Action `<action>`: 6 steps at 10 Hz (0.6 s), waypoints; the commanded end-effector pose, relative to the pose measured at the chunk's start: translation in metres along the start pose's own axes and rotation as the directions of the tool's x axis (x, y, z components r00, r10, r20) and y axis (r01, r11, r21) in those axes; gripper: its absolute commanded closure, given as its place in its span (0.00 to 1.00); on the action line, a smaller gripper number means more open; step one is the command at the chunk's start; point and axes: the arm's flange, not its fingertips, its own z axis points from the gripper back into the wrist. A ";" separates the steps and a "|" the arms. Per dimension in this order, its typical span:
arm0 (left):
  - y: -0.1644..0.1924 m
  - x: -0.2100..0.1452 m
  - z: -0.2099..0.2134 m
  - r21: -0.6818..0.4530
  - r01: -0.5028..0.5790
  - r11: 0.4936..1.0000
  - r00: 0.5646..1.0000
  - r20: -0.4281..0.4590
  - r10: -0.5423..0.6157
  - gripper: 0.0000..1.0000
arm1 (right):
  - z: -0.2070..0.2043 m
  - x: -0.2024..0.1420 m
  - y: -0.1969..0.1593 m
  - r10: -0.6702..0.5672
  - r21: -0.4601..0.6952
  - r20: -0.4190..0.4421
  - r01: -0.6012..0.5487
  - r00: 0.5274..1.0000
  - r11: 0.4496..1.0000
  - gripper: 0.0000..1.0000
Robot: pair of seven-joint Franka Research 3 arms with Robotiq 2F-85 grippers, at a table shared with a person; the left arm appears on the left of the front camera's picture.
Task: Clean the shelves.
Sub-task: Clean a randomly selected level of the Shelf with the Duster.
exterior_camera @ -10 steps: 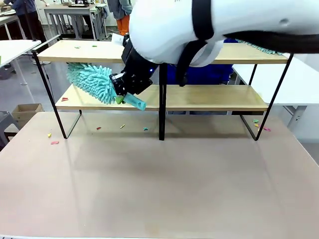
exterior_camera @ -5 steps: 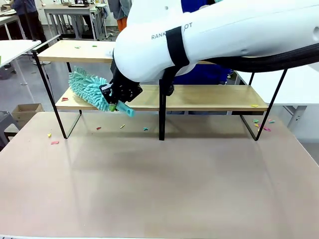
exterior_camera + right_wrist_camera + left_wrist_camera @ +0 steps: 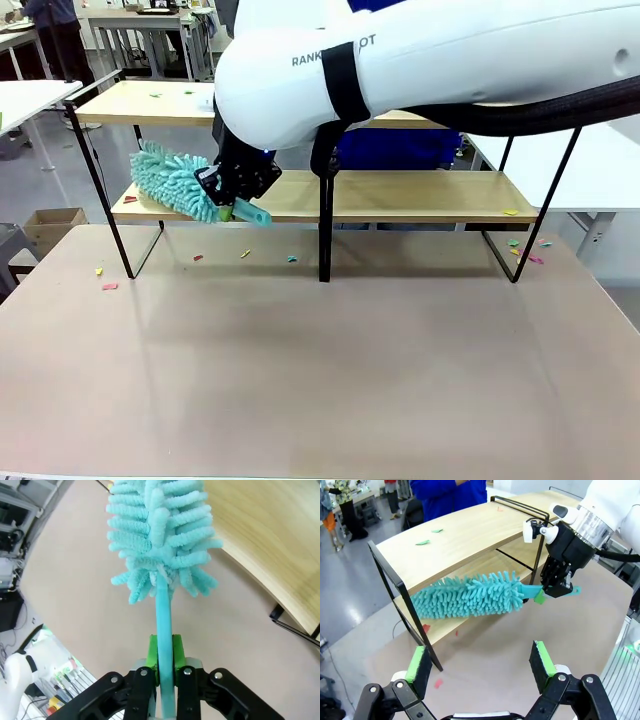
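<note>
Table littered below shelves; right pincer clamps duster on lower board, left pincer open; upper-board scraps uncleared

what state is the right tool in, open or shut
Shut: the right tool grips the duster, its green pads pinching the teal handle from both sides.

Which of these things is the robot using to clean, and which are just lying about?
In the job: shelves; teal duster; right fingers, shut on its handle; green scraps on the top board.
Lying about: cardboard box; pink scrap on the table; left fingers, open and empty.
</note>
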 end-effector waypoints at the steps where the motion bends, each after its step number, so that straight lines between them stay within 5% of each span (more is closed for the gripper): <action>1: 0.001 -0.001 0.000 -0.009 0.006 1.000 1.000 0.009 -0.006 0.00 | 0.005 -0.001 0.006 0.028 -0.055 0.004 -0.028 1.000 0.998 0.88; 6: 0.001 -0.001 0.000 -0.009 0.006 1.000 1.000 0.009 -0.006 0.00 | 0.005 -0.014 0.024 0.247 -0.070 0.016 -0.245 0.969 0.967 0.88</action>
